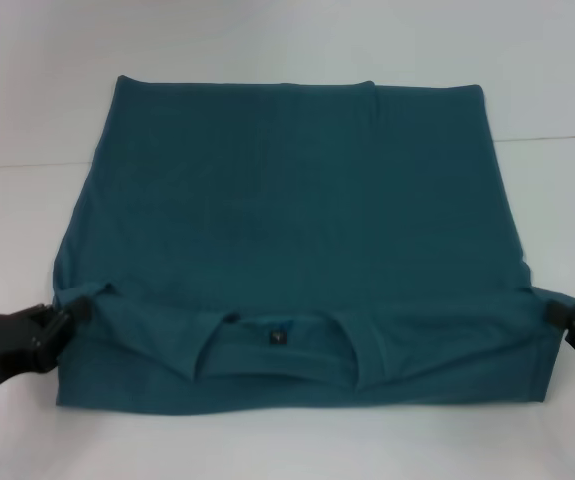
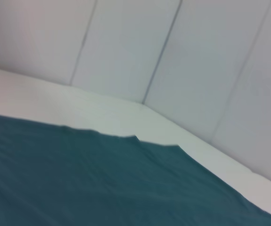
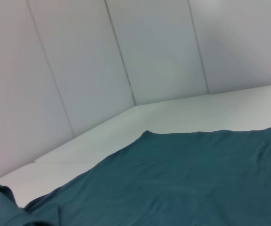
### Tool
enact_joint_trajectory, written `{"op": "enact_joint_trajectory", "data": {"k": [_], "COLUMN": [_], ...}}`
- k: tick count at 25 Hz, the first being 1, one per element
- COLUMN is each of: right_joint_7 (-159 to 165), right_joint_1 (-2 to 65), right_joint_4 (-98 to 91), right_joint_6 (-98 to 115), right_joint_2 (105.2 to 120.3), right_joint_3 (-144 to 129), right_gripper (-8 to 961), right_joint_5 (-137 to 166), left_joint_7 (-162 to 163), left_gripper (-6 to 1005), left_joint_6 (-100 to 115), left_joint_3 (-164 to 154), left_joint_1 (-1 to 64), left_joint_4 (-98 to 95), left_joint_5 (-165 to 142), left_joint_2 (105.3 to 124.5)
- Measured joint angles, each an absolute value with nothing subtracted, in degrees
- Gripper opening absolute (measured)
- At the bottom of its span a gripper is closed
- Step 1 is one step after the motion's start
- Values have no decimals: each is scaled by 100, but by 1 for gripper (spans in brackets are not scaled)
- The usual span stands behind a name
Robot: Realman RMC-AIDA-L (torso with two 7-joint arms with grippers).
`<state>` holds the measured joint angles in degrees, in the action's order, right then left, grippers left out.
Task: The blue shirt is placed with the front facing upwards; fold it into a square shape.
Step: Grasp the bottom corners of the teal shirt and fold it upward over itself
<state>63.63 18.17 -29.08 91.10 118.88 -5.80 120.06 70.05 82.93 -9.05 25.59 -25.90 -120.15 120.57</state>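
Blue shirt flat on white surface, collar nearest. Left claw and right claw pinching opposite side edges. Risk: uneven lift skews the fold; thin pinch could slip.

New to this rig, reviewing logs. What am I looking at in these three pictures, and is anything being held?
A two-armed robot is folding a shirt on a white table. The wide picture comes from a camera on its head, looking down. The shirt is already partly folded, with the collar on the near side. The dark claws at the edges are its grippers: the left gripper and right gripper each sit at a near corner of the cloth and seem to pinch it. The other two pictures come from cameras on each wrist. They show only shirt cloth, table and white wall panels, not the fingers.
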Motion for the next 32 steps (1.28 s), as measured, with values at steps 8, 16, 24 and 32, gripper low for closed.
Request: {"op": "enact_joint_trajectory", "data": {"k": [8,16,24,32], "right_joint_7": [6377,6434,6442,6442], "right_joint_1": [2079,2394,2706,3001], "right_joint_4": [-2733,-2727,-2713,-2612], "right_joint_6": [8567,7891,7222,6713], "right_joint_2": [11902,11900,11892,11863], "right_joint_3": [-586,-573,-612,-628], "right_gripper": [32,32,32,32], "right_joint_5": [11988,11925,11790,11782], "left_joint_7": [6971,6957,6883,6748], "left_gripper": [51,51,50,50], "left_joint_6": [7525,6650,5837,5126], "left_joint_3": [-909,-917,-939,-964], "left_joint_1": [2810,3232,3761,4149], "left_joint_4": [-2496,-2419,-2258,-2205], "left_joint_5": [-11787,-11633,-11540,-11312], "left_joint_2": [12170,12257,12254,12284]}}
